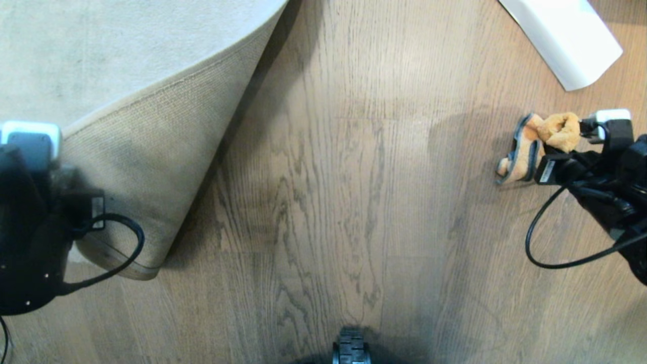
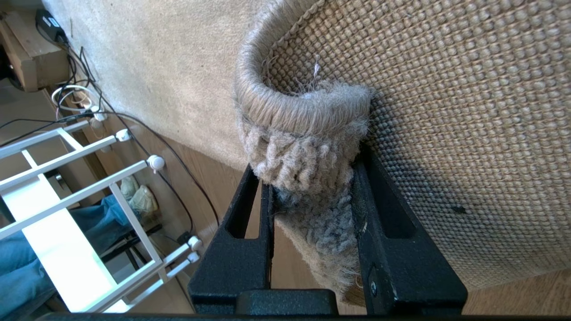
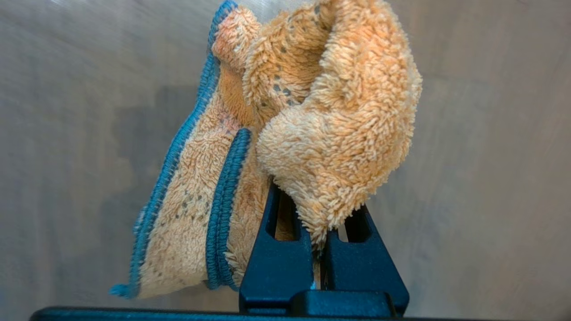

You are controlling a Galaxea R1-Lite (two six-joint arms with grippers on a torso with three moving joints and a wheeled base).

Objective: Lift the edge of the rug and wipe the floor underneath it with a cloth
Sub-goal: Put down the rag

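Observation:
The rug edge (image 1: 141,167) is folded back at the left, tan woven backing up, over the pale grey pile. My left gripper (image 2: 308,165) is shut on the rug's bound corner (image 2: 303,133) and holds it off the floor; in the head view the left arm (image 1: 30,217) shows, beside the fold. The bared wood-grain floor (image 1: 354,202) fills the middle. At the right, my right gripper (image 1: 553,169) is shut on the cloth (image 1: 536,141), an orange fuzzy rag with dark trim. The cloth (image 3: 321,116) bunches up from the right gripper (image 3: 319,200), just above the planks.
A white curved sheet (image 1: 561,35) lies on the floor at the far right. My base wheel (image 1: 351,349) shows at the near edge. Past the rug, in the left wrist view, stand a white rack (image 2: 67,200), loose cables (image 2: 89,107) and a person's legs in jeans (image 2: 18,267).

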